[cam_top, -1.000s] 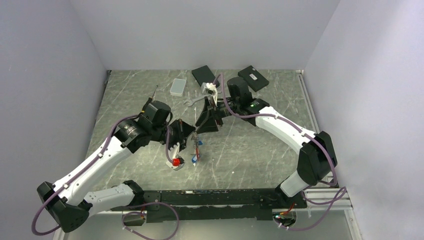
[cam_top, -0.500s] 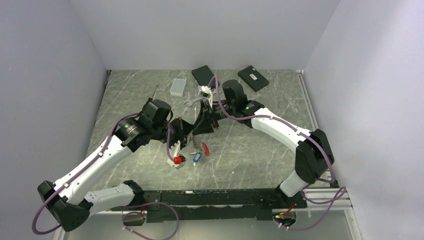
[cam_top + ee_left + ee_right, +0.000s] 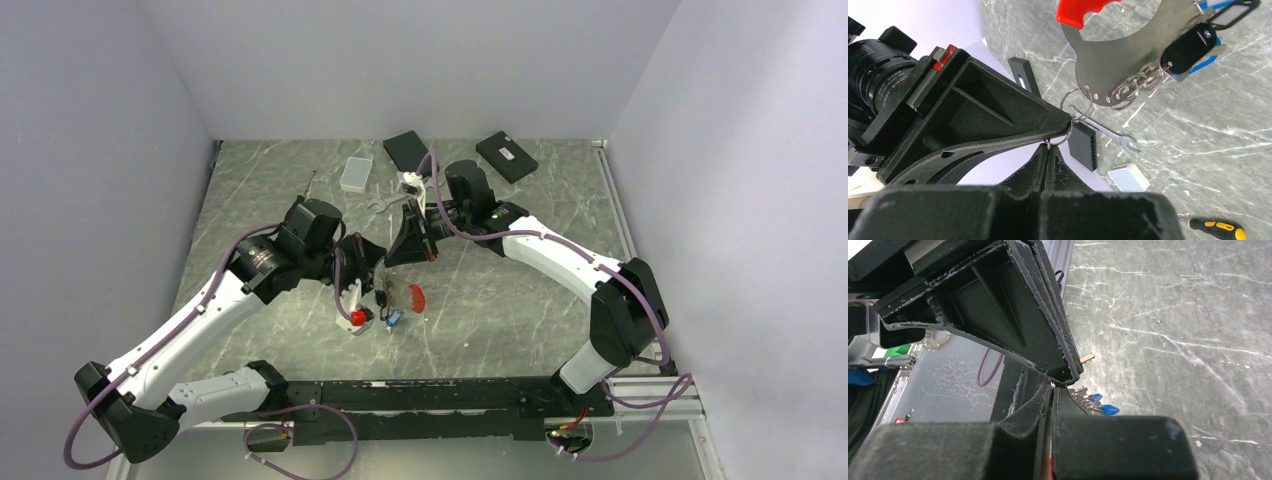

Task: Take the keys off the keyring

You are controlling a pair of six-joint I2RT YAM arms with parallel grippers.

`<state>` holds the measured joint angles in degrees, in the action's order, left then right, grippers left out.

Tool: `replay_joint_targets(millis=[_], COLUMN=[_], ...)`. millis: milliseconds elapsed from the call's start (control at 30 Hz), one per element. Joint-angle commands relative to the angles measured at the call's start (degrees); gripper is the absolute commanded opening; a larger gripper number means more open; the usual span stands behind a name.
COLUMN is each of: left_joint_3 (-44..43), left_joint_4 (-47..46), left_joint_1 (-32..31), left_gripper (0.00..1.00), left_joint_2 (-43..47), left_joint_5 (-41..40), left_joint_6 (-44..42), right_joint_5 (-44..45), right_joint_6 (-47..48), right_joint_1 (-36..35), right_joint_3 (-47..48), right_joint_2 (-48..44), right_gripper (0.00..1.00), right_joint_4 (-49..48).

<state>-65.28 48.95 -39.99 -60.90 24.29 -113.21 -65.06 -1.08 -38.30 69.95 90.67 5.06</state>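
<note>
The keyring is a grey metal plate with a red curved end [image 3: 1083,10] [image 3: 415,297], held above the table. Thin grey rings [image 3: 1128,90] hang from it with a black fob and the blue-headed keys [image 3: 1205,57] [image 3: 393,318] [image 3: 1108,409]. My left gripper [image 3: 1048,149] [image 3: 380,288] is shut, pinching one small thin ring at its fingertips. My right gripper [image 3: 1052,386] [image 3: 402,258] is shut on a thin ring of the keyring. The two grippers meet tip to tip; the right gripper's black finger [image 3: 998,115] fills the left wrist view.
A silver wrench [image 3: 385,203] [image 3: 1103,131], a white box [image 3: 355,175] [image 3: 1128,177], two black boxes [image 3: 408,150] [image 3: 506,156] and a screwdriver [image 3: 310,185] [image 3: 1215,229] lie at the back of the marbled table [image 3: 500,300].
My right gripper has closed beside the left gripper. The keyring has swung, its red end now to the right of the blue keys.
</note>
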Motion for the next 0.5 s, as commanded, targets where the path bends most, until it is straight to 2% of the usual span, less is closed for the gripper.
replay_joint_targets(millis=[0,100,167,333,400,467], left_joint_3=[-2.01,-1.51,-2.81,-12.84,-16.24,-18.47], left_joint_4=[-1.61,-3.81,-5.67,-0.94,3.73,5.67], left_joint_1=[-0.27,-0.27,-0.27,0.81,2.57,5.46], left_gripper=[0.01,0.29,0.41,0.5,0.51,0.53], left_joint_2=[0.39,0.25,-0.5,-6.63,-9.01,-10.6], left_joint_5=[-1.48,-3.85,-6.04,-13.67,-12.1,-7.17], left_joint_6=[1.34,5.81,13.77,43.95,54.3,65.25], right_joint_5=[-0.99,-1.49,-2.25,-2.29,-2.4,-2.53], right_joint_6=[-0.68,-4.34,-7.49,-9.47,-10.34,-11.49], right_joint_1=[0.18,1.31,2.31,3.52,3.82,4.17], right_joint_3=[-0.2,-1.06,-2.15,-2.71,-2.48,-2.21], right_joint_2=[-0.56,-0.95,-1.24,-1.6,-1.29,-0.89], right_gripper=[0.0,0.0,0.0,0.0,0.0,0.0], right_joint_4=[-3.26,-6.9,-10.35,-12.41,-13.29,-14.41])
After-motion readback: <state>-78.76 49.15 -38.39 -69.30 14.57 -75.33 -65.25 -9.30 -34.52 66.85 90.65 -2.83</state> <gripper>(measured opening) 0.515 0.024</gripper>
